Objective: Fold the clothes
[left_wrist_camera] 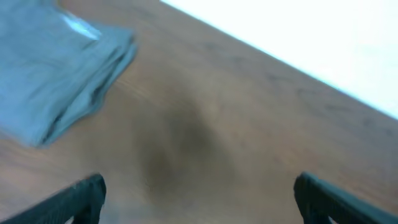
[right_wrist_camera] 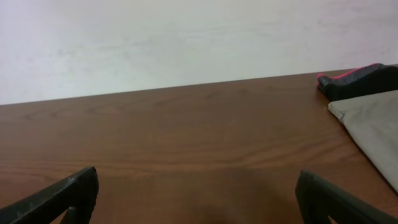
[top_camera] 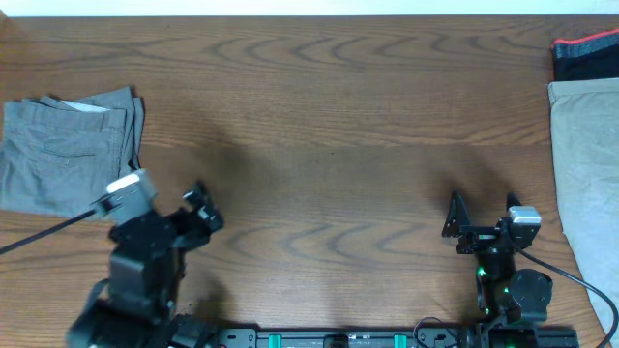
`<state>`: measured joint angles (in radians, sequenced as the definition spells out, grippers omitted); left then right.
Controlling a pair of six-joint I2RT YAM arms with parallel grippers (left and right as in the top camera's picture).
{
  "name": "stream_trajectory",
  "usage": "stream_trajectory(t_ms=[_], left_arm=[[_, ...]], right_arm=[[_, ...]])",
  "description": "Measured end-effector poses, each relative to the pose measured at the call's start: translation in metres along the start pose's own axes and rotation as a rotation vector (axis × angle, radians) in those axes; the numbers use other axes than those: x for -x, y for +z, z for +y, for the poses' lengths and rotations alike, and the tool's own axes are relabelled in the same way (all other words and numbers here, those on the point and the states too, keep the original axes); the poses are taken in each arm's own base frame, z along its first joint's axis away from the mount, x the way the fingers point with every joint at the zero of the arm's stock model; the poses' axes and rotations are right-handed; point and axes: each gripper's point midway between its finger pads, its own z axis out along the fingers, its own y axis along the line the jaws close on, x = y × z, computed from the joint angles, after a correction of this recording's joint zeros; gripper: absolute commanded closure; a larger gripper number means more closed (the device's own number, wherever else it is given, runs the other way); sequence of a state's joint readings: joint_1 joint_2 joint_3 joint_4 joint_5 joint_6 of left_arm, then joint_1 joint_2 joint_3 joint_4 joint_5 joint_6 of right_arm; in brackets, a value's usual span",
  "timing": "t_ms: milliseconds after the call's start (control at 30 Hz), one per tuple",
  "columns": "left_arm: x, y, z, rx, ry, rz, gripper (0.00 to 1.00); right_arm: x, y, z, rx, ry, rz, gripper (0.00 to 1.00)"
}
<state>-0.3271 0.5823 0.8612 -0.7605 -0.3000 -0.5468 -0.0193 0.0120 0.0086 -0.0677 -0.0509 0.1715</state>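
The grey-green shorts [top_camera: 66, 150] lie folded in a compact stack at the table's left edge, waistband and a white label on top. They also show blurred at the upper left of the left wrist view [left_wrist_camera: 59, 68]. My left gripper [top_camera: 201, 211] is open and empty, to the right of and below the shorts, apart from them. Its fingers frame bare table in the left wrist view [left_wrist_camera: 199, 193]. My right gripper [top_camera: 481, 215] is open and empty near the front right, over bare wood [right_wrist_camera: 198, 193].
A beige cloth [top_camera: 588, 184] lies along the right edge, also in the right wrist view [right_wrist_camera: 373, 124]. A dark garment with red trim [top_camera: 586, 56] sits at the far right corner, seen too in the right wrist view [right_wrist_camera: 357, 79]. Brown wooden table [top_camera: 329, 116].
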Motion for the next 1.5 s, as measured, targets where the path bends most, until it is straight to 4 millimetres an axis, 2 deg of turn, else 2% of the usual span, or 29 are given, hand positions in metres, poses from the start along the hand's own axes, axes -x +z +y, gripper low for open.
stream_trajectory(t_ms=[133, 233, 400, 533, 667, 833, 1000, 1233, 1500], left_arm=[[-0.022, 0.042, -0.003, -0.077, 0.028, -0.055, 0.02], [-0.037, 0.064, -0.002, -0.141, 0.052, -0.103, 0.02], [-0.062, 0.083, 0.016, -0.185, 0.067, -0.170, 0.02], [-0.078, 0.091, 0.032, -0.185, 0.059, -0.199, 0.02], [-0.087, 0.092, 0.037, -0.196, 0.076, -0.219, 0.02], [-0.080, 0.085, 0.035, -0.221, 0.121, -0.285, 0.02], [-0.084, 0.085, 0.046, -0.195, 0.132, -0.296, 0.02], [-0.067, 0.073, 0.049, -0.188, 0.125, -0.378, 0.02], [-0.065, 0.073, 0.051, -0.178, 0.132, -0.388, 0.02]], right_arm=[[0.000, 0.000, 0.000, -0.001, 0.000, 0.000, 0.01], [0.000, 0.000, 0.000, -0.001, 0.000, -0.001, 0.01], [0.000, 0.000, 0.000, -0.002, 0.000, -0.001, 0.01], [0.000, 0.000, 0.000, -0.002, 0.000, -0.001, 0.01], [0.000, 0.000, 0.000, -0.003, 0.000, -0.001, 0.01], [0.000, 0.000, 0.000, -0.003, 0.000, -0.001, 0.01], [0.000, 0.000, 0.000, -0.003, 0.000, -0.001, 0.01], [0.000, 0.000, 0.000, -0.003, 0.000, -0.001, 0.01], [0.000, 0.000, 0.000, -0.003, 0.000, -0.001, 0.01]])
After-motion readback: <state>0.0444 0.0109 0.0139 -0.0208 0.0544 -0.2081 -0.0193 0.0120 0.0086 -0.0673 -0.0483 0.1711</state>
